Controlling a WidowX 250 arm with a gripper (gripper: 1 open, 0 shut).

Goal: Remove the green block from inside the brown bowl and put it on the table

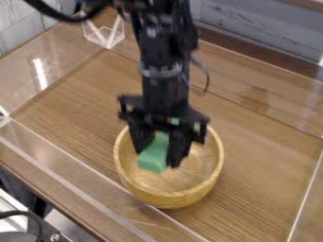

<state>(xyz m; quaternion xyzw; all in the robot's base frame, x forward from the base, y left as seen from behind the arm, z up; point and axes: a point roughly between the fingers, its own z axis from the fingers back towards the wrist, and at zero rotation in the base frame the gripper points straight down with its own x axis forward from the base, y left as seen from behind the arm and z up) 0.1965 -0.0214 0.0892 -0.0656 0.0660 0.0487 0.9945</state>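
Bright green block point(155, 153), tan bowl point(171, 189), streaked brown table point(89, 90), black hand point(167, 149)

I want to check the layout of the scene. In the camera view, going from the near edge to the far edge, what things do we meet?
Clear plastic wall → brown bowl → green block, held in the tool above the bowl's inside → bare table → light plank wall.
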